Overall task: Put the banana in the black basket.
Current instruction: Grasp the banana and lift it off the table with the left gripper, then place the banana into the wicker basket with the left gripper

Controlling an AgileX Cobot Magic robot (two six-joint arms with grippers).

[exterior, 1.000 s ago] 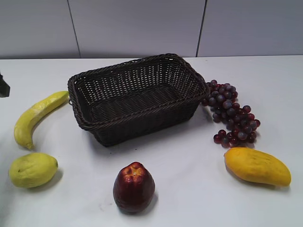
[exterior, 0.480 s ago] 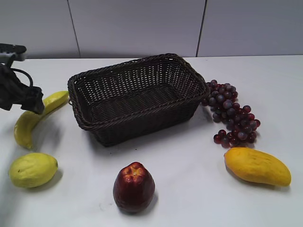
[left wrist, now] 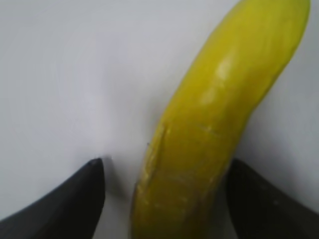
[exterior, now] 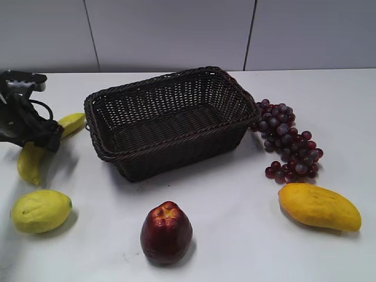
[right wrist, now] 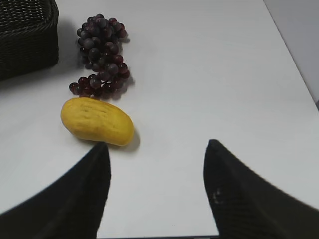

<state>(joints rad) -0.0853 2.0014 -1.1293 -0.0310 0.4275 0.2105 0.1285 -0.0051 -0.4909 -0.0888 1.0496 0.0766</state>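
The banana (exterior: 30,164) lies on the white table left of the black basket (exterior: 176,158), its far tip (exterior: 73,121) near the basket's left end. My left gripper (exterior: 46,141) is down over the banana's middle. In the left wrist view the open jaws (left wrist: 164,164) straddle the banana (left wrist: 219,114), with a gap on the left side. The basket is empty. My right gripper (right wrist: 157,144) is open and empty over bare table, out of the exterior view.
A lemon (exterior: 40,210) lies in front of the banana. A dark red fruit (exterior: 166,232) stands front centre. Purple grapes (exterior: 288,141) and a mango (exterior: 319,207) lie right of the basket; the right wrist view shows the grapes (right wrist: 102,55), the mango (right wrist: 97,121) and the basket corner (right wrist: 25,35).
My left arm has come in from the left edge and moved right and down, so its open jaws now straddle the banana's middle. The banana and other fruit have not moved.
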